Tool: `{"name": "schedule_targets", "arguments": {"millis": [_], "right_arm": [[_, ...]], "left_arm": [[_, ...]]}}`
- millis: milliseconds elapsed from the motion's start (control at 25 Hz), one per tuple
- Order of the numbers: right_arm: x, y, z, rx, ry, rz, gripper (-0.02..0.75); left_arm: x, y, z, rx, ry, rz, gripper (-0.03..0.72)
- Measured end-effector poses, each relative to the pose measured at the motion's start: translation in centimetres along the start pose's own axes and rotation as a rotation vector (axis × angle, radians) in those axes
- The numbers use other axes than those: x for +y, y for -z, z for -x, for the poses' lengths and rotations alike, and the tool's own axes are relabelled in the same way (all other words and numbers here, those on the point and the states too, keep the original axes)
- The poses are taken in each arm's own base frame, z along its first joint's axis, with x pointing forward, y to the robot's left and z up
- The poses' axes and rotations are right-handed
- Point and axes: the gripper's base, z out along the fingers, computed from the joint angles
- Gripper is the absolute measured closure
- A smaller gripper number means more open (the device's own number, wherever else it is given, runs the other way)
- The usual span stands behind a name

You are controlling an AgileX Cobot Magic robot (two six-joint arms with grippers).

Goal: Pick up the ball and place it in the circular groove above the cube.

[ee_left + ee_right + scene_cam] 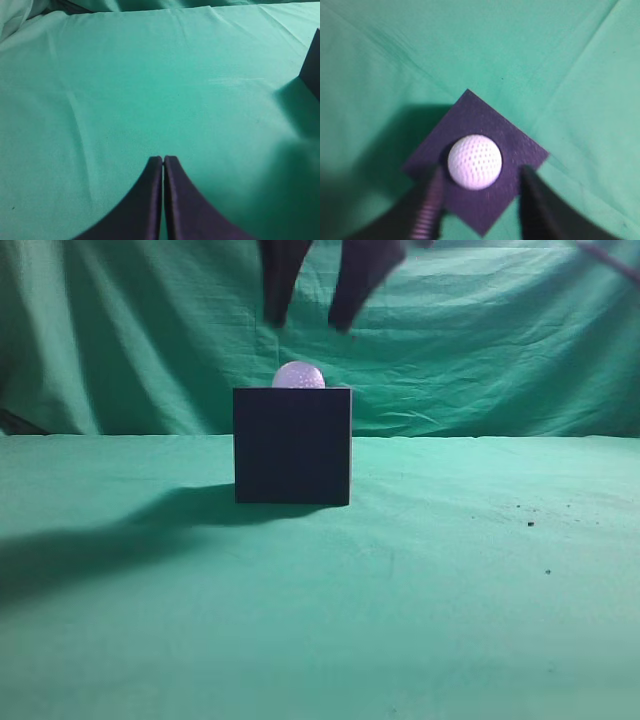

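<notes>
Green cloth (480, 570), cube (292, 446) upright, ball (298, 376) seated on top

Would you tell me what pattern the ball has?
The ball is white with small dimples, clearest in the right wrist view.

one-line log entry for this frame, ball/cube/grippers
ball: seated on top of cube | right gripper: open, above ball, not touching | left gripper: shut, empty, over cloth
</notes>
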Motion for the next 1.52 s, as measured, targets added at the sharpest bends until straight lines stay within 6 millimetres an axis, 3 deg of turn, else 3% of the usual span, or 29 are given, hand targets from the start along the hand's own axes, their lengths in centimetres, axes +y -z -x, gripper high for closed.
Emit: {"name": "schedule_targets", "arguments": {"millis": [160,280,520,600,760,1080,1240,1520], "right_arm": [[0.1,4.9,-0.3,-0.027,-0.004,0.002,0.62],[0.2,8.1,-1.0,-0.019,-0.047,0.004,0.738],[0.2,14.8,-3.2,-0.07,-0.083,0.001,0.738],[0.2,17.2,-4.7,-0.119,-0.082,-0.002,0.738],[0.2,19.9,-8.8,-0.208,-0.079,0.0,0.738],[0.2,20.9,-18.2,-0.391,-0.095,0.044,0.738],[0.3,22.5,-22.4,-0.434,-0.091,0.061,0.738],[0.2,24.2,-26.7,-0.491,0.06,0.017,0.738]], "left_arm": [[0.0,0.0,0.0,0.0,0.0,0.0,0.688],[0.0,0.0,0.0,0.0,0.0,0.0,0.688],[0.0,0.0,0.0,0.0,0.0,0.0,0.688],[0.0,0.0,0.0,0.0,0.0,0.0,0.688],[0.0,0.0,0.0,0.0,0.0,0.0,0.688],[0.0,0.0,0.0,0.0,0.0,0.0,0.688],[0.0,0.0,0.0,0.0,0.0,0.0,0.688],[0.0,0.0,0.0,0.0,0.0,0.0,0.688]]}}
